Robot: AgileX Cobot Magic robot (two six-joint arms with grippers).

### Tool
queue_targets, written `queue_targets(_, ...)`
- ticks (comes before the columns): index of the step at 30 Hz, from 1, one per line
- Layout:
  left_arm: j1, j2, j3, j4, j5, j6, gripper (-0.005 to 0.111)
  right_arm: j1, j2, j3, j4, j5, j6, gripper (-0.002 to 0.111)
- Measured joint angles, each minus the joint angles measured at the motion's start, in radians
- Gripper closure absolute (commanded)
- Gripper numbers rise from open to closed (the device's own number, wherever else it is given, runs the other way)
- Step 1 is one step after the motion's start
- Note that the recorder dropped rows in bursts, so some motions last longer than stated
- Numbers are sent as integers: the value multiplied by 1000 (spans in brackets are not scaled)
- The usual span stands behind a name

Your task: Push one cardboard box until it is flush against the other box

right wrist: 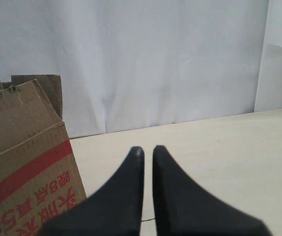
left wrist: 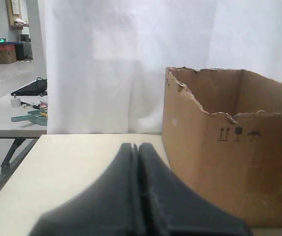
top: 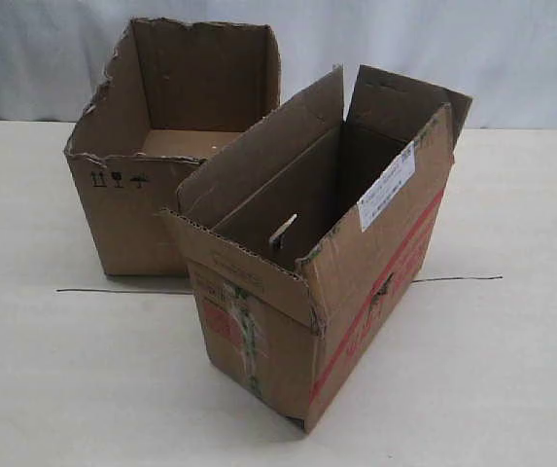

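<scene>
Standing at an angle on the pale table [top: 511, 370], the cardboard box [top: 356, 292] has its flaps upright and its red-striped side with the white label [top: 387, 185] turned to the right of the exterior view. Its left long side stands by the front right corner of the other box [top: 122, 214]; their sides are not parallel, and actual contact is unclear. A thin dark line [top: 463, 279] runs across the table beneath the striped box and just in front of the other. The left gripper [left wrist: 137, 147] has its fingers pressed together and empty, near the other box's symbol-marked face. The right gripper [right wrist: 148, 150] is almost closed, with a sliver between the tips, holding nothing beside the striped side.
</scene>
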Motion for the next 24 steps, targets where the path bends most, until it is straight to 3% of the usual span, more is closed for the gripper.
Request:
queue_targets(20, 0, 0, 0, 0, -1, 0, 107, 0, 0, 0, 0, -4, 0, 103)
queue_targets(24, 0, 0, 0, 0, -1, 0, 107, 0, 0, 0, 132, -112, 31, 103)
